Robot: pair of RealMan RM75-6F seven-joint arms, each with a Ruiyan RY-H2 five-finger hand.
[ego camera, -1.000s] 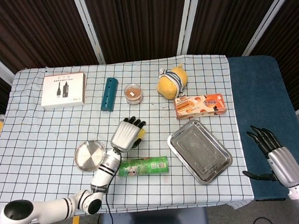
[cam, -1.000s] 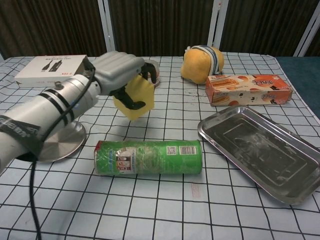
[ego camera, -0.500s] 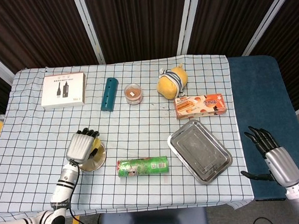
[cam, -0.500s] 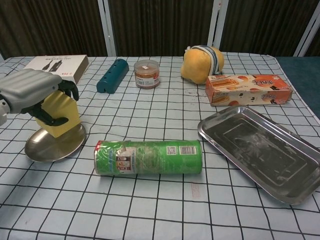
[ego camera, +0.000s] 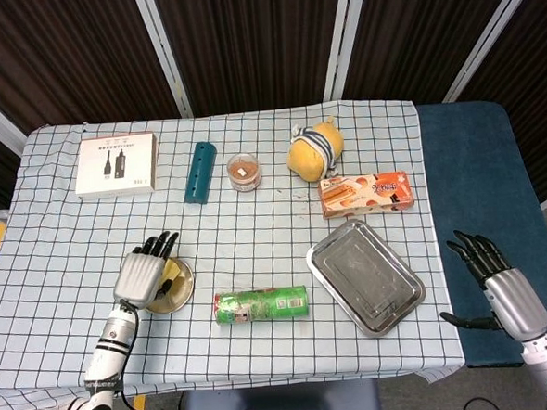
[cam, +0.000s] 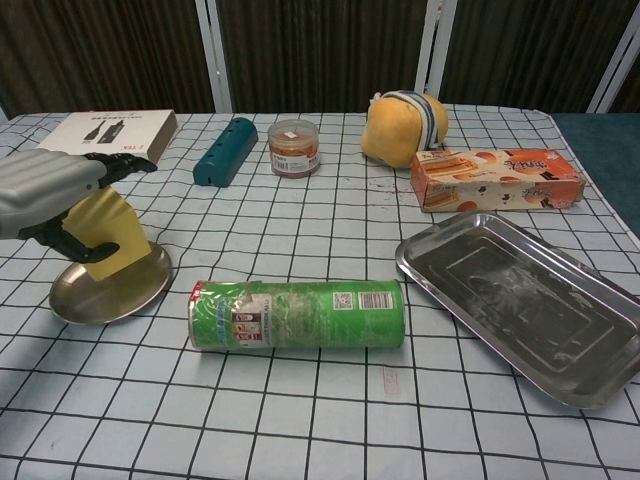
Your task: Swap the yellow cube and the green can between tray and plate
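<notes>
The yellow cube (cam: 105,230) sits tilted in the small round metal plate (cam: 110,295) at the front left. My left hand (cam: 45,185) hovers right over it, fingers stretched out above the cube and no longer wrapped around it; the thumb stays close to the cube's left side. From the head view, the cube (ego camera: 173,270) peeks out beside the left hand (ego camera: 140,273) on the plate (ego camera: 179,299). The green can (cam: 297,314) lies on its side on the cloth between plate and tray. The steel tray (cam: 520,300) is empty. My right hand (ego camera: 497,284) hangs open off the table's right side.
Along the back stand a white box (ego camera: 116,163), a teal block (ego camera: 200,171), a small jar (ego camera: 244,171) and a yellow plush toy (ego camera: 314,149). An orange snack box (ego camera: 367,193) lies just behind the tray. A blue surface (ego camera: 476,174) borders the table on the right.
The left hand carried the yellow cube from mid-table left to the plate, lowered it in, and has now straightened its fingers off it. The right hand has barely moved.
</notes>
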